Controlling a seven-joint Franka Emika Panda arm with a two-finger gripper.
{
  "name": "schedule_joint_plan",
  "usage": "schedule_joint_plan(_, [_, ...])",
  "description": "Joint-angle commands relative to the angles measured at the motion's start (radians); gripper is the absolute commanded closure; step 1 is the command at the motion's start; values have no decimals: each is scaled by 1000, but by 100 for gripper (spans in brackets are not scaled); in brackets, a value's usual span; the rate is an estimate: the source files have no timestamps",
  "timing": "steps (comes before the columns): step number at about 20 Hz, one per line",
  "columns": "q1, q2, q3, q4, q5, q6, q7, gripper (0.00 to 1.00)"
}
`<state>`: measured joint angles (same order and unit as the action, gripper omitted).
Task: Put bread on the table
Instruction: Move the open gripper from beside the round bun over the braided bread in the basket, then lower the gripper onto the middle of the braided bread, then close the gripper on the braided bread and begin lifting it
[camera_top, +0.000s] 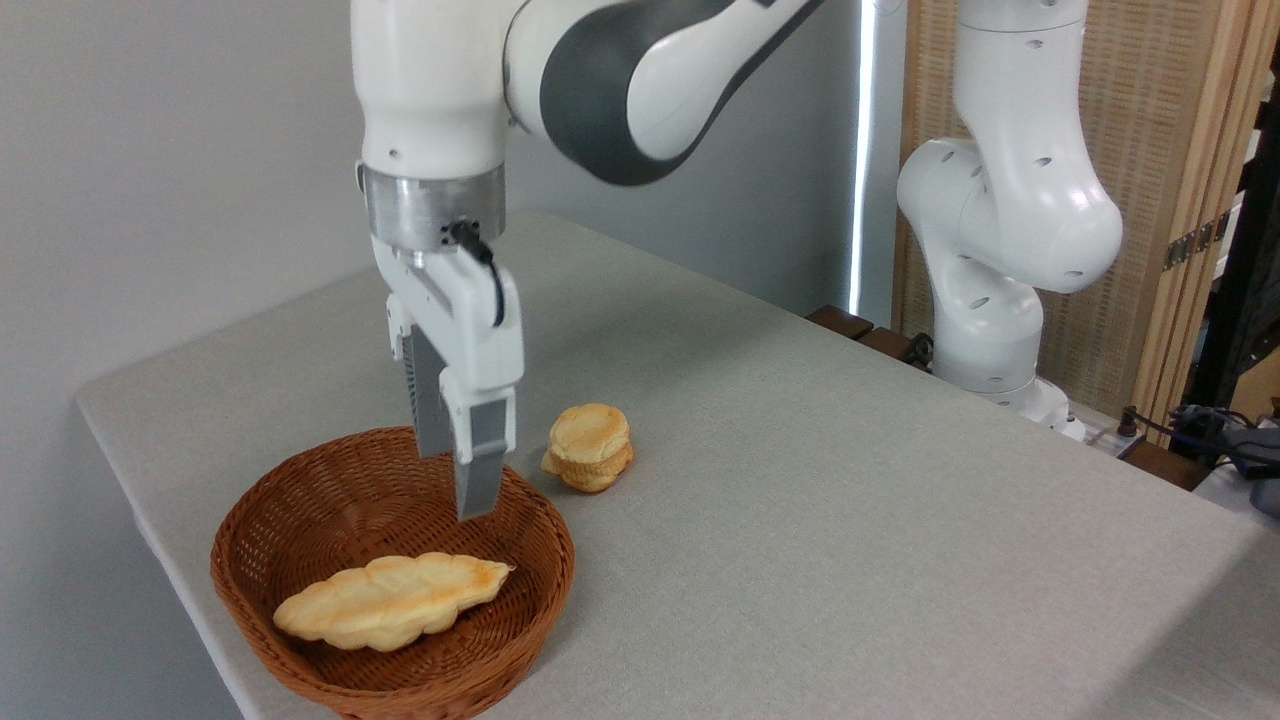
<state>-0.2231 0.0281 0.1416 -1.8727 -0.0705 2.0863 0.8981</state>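
— Grey fingers on the gripper (462, 480) hang above the wicker basket (300, 520), wide apart.

— And the bread (392, 600)?

— Lying in the basket, off the table (850, 480). Looks light and crushable; I'd pinch its thick middle.

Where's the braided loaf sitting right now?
The braided loaf lies inside the wicker basket at the table's near-left corner, below the gripper, with the small round bun outside the basket to its upper right.

braided golden bread (392, 600), lying in basket (300, 500)
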Motion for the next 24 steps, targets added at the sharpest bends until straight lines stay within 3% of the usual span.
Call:
schedule_joint_plan(1, [-2, 45, 10, 10, 11, 76, 71, 0])
schedule_joint_plan(5, [-2, 94, 9, 6, 9, 155, 120, 0])
schedule_joint_plan(17, [-10, 184, 0, 6, 11, 219, 252, 0])
schedule_joint_plan(24, [-10, 196, -20, 6, 9, 224, 252, 0])
